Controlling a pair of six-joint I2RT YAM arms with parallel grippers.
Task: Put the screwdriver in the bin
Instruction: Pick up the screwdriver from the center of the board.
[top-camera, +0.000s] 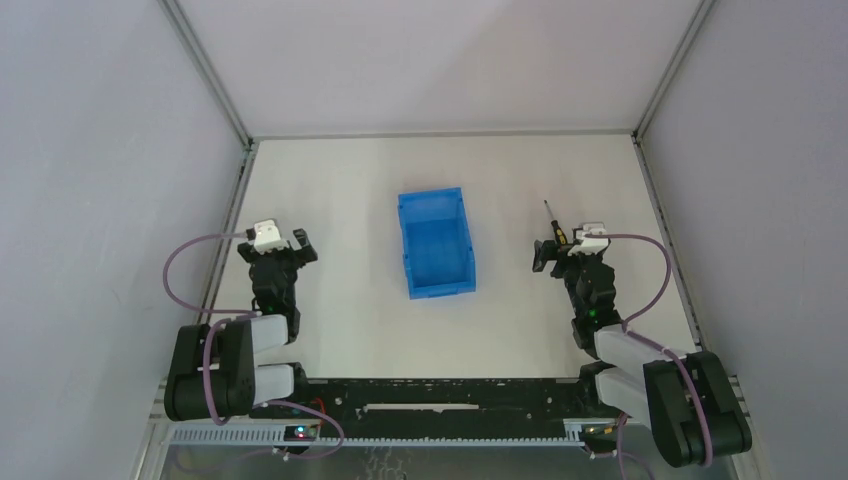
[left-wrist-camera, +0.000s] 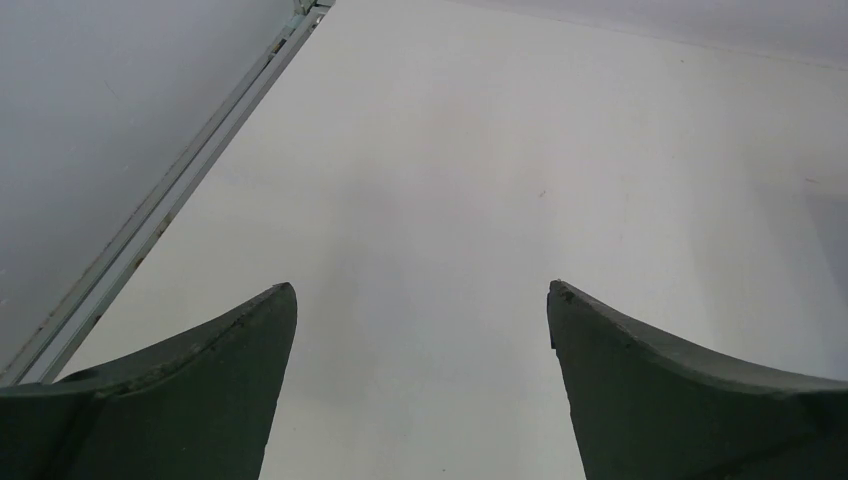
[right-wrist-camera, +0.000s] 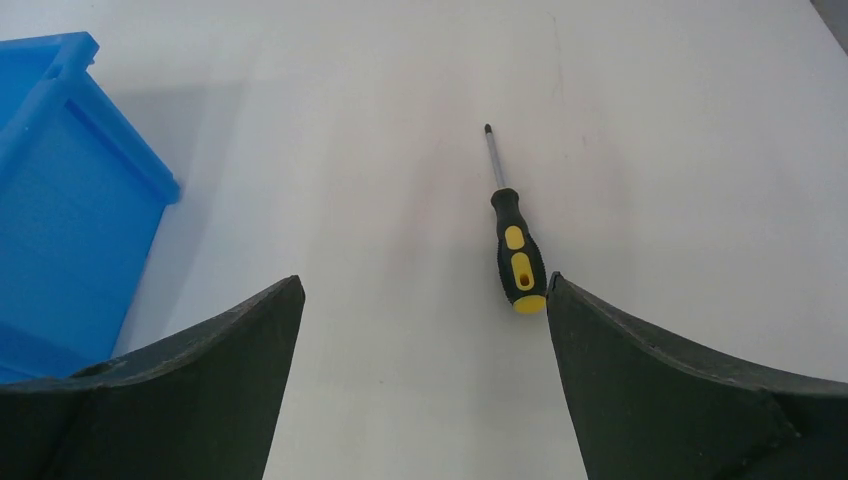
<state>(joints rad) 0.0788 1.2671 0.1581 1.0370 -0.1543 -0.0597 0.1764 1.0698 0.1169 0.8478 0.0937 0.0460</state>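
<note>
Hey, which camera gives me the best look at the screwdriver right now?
The right wrist view: the screwdriver lies whole and large, tip to yellow-black handle, just ahead of the open right hand. The top external view shows it tiny beside that hand. The left wrist view misses it.

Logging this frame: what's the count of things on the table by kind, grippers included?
screwdriver: 1
bin: 1
grippers: 2 (left gripper, right gripper, both open)
Total: 4
</note>
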